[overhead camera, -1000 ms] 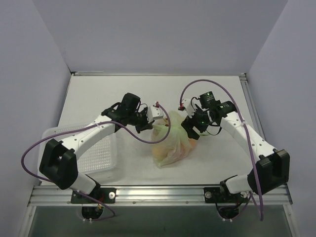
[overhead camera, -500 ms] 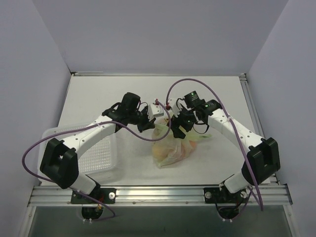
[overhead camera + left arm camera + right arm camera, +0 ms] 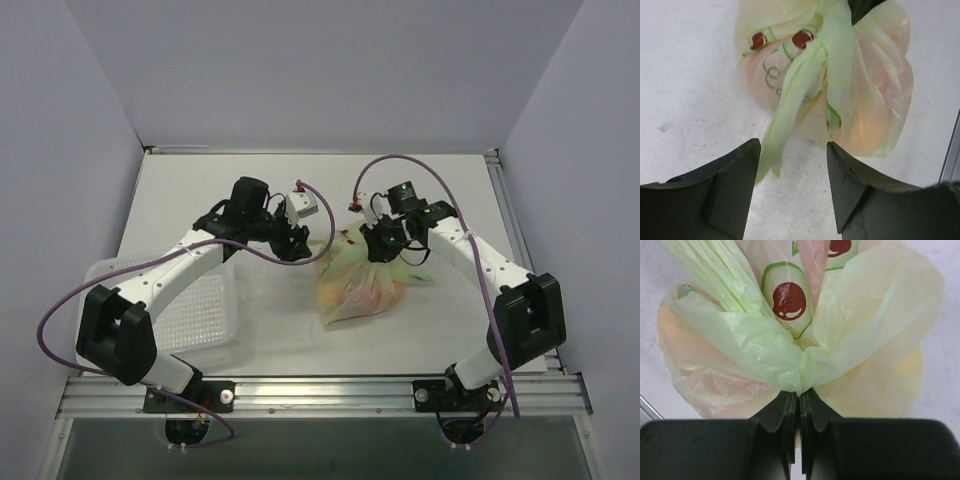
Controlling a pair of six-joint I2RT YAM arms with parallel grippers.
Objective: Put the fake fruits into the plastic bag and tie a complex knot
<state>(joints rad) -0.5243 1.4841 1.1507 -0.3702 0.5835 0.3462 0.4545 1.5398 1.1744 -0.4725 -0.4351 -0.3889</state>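
So the thin, crinkly, pale green see-through plastic bag (image 3: 360,290) sits on the white tabletop (image 3: 234,160), a bit right of the middle. It's bulging with the glossy fake fruits (image 3: 372,296). Through the film they're only orange, pink and yellow blurs, so I can't tell which fruit is which. The bag has little red-and-green drawings (image 3: 789,301) printed on it.

The right end effector (image 3: 800,395) is at the bag's 1 o'clock in the overhead view. Its two black fingers are pressed together, with a gathered fold of the green film pinched between them, right where the film bunches up.

The left end effector (image 3: 792,145) is at the bag's 10 o'clock with its fingers spread apart and nothing gripped. A long twisted strip of the bag film (image 3: 790,110) runs from the bunched neck (image 3: 836,45) down toward the gap between those fingers. Its pointed end reaches in past their tips, close beside the left-hand one, not touching either one as far as I can tell.

A white perforated plastic basket tray (image 3: 190,320) sits at the bag's 9 o'clock, well apart from it, near the left arm's base.
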